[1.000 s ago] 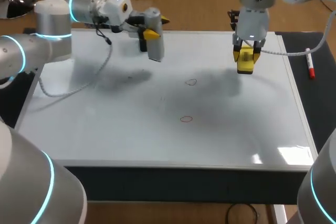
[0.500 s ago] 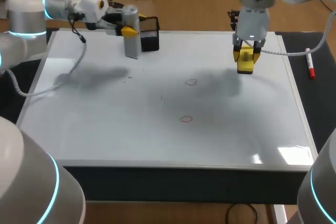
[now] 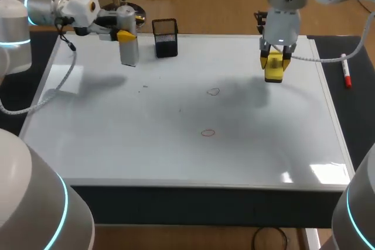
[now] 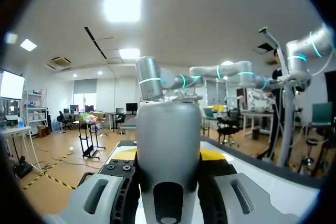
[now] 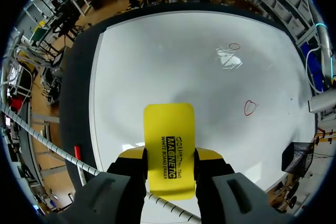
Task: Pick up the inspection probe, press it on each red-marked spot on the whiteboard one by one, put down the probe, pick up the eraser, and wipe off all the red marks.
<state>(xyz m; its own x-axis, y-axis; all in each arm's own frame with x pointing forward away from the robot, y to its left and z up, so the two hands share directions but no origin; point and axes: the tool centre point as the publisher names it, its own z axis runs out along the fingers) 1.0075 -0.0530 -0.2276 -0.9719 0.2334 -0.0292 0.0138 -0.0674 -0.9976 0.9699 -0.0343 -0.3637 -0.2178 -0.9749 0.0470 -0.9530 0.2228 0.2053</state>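
Observation:
My left gripper (image 3: 125,34) is shut on the grey inspection probe (image 3: 129,52), which hangs upright over the whiteboard's (image 3: 117,139) far left part, left of the black mesh holder (image 3: 166,38). In the left wrist view the probe (image 4: 168,145) fills the gap between the fingers of the left gripper (image 4: 168,157). My right gripper (image 3: 274,58) is shut on the yellow eraser (image 3: 273,72) above the board's far right part. The right wrist view shows the eraser (image 5: 169,145) in the right gripper (image 5: 169,155). Two red marks (image 3: 213,92) (image 3: 207,133) lie mid-board, left of the eraser (image 5: 250,107) (image 5: 234,46) and nearer me.
A red marker pen (image 3: 346,73) lies on the dark mat right of the whiteboard. The black mesh holder (image 5: 294,158) stands at the board's far edge. The board's metal rim (image 3: 205,185) runs along the near side.
My left arm has swung left along the far edge with the probe, uncovering the black holder. The right arm and eraser have not moved.

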